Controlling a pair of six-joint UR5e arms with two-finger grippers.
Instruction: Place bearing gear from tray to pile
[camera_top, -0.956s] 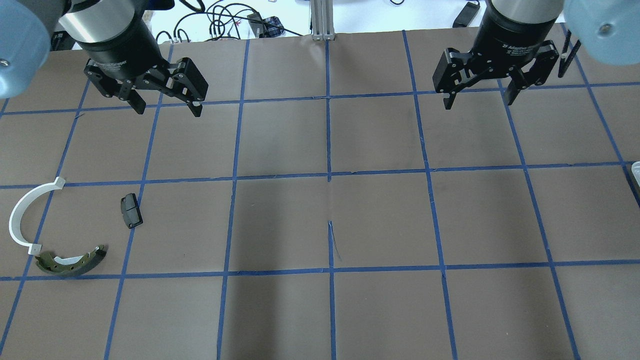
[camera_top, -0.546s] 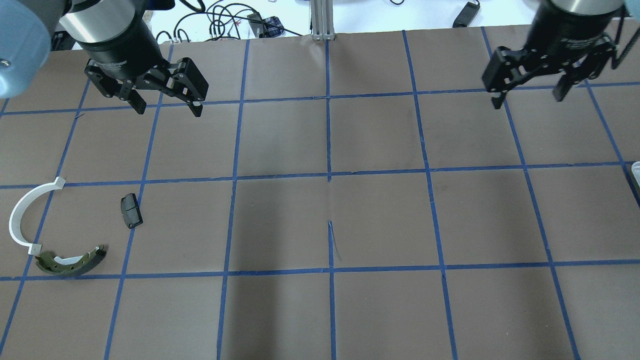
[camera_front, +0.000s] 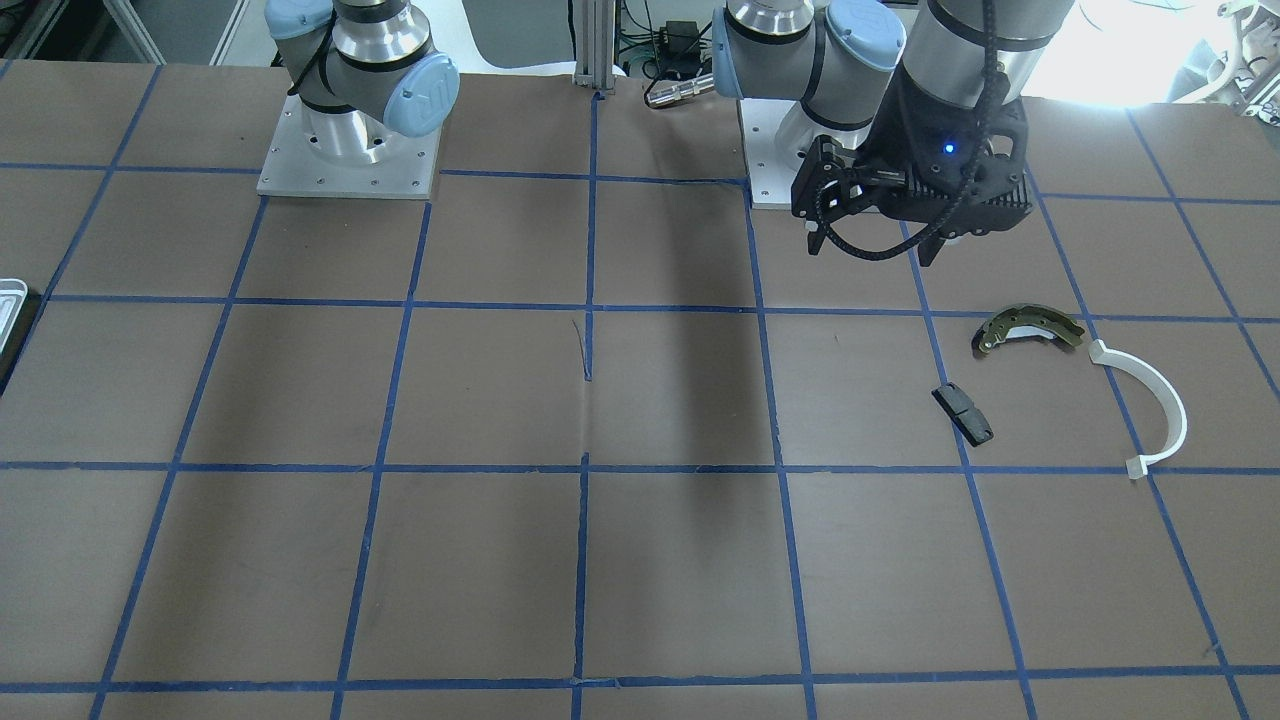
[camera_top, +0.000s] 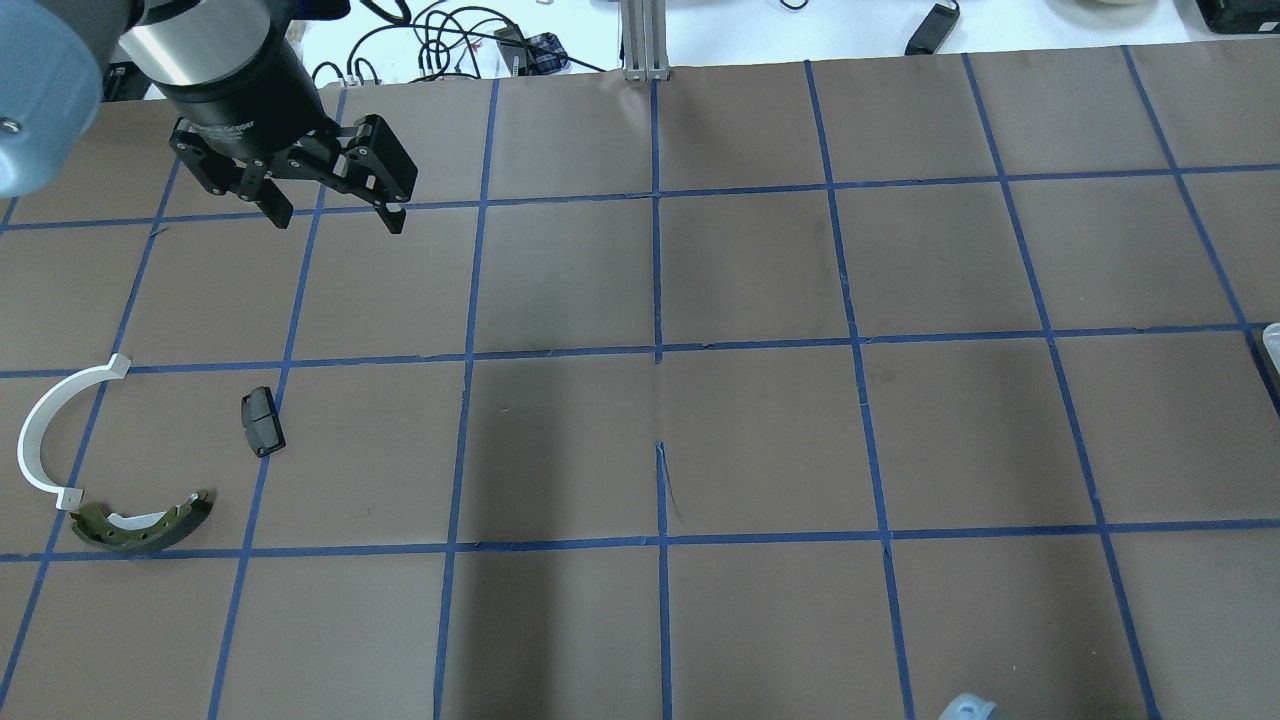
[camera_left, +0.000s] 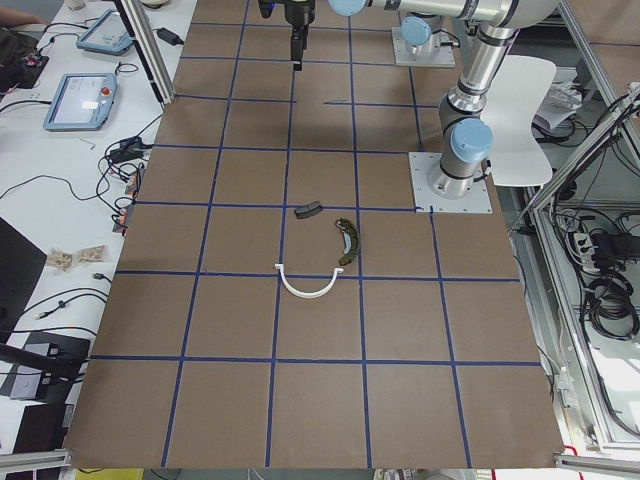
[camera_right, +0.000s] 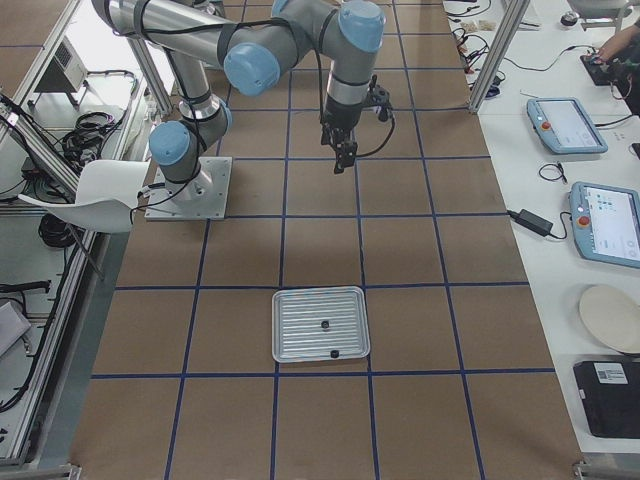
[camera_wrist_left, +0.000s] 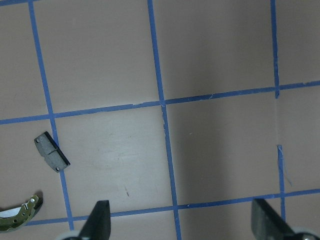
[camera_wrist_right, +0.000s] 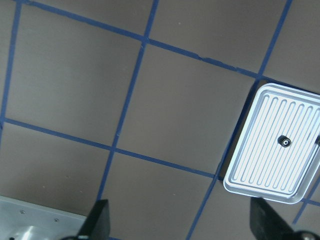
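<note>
Sitting in the tray (camera_wrist_right: 265, 165), the gear (camera_wrist_right: 285, 141) is lying well apart from the right claw (camera_wrist_right: 179, 220), toward the counter's (camera_right: 420, 300) right end; that nearer claw is hanging wide open and empty. The left claw (camera_top: 337, 222), likewise gaping empty, is hovering far off, at the end with the pile (camera_top: 140, 530).

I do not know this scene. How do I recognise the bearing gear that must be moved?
Look to the end of the brown table on the robot's right, where a silvery ribbed tray lies. The bearing gear is the small dark toothed ring near the tray's middle; the only other dark piece there sits close to the rim.
</note>
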